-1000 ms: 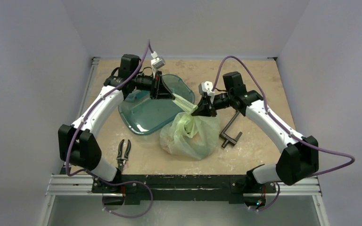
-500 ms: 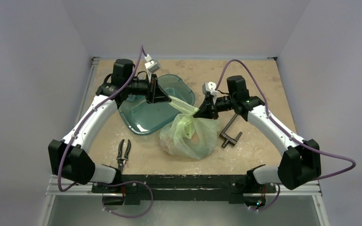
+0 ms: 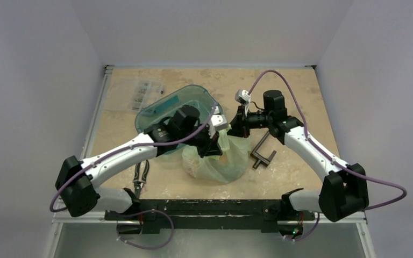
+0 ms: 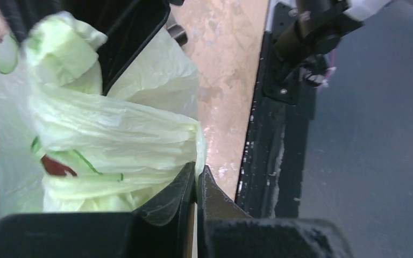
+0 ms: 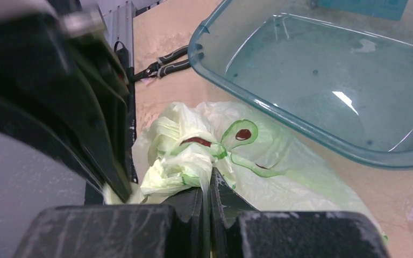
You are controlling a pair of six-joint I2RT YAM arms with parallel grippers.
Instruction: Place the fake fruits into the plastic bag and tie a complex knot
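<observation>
Above the plastic bag (image 3: pixel 215 164), left gripper (image 4: pixel 196 176) and right gripper (image 5: pixel 211 180) each clamped bag film. Knot-tying step; next likely needed crossing them.

Plain grey walls (image 3: pixel 43 54), worn tan tabletop (image 3: pixel 301 86), aluminium rail (image 3: pixel 86 210) along near edge

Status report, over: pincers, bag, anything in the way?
Left pincer shut on plastic bag edge. Right pincer shut on its bunched top. Bag sits on table. Teal tub just behind; clamp to its right, apart.
</observation>
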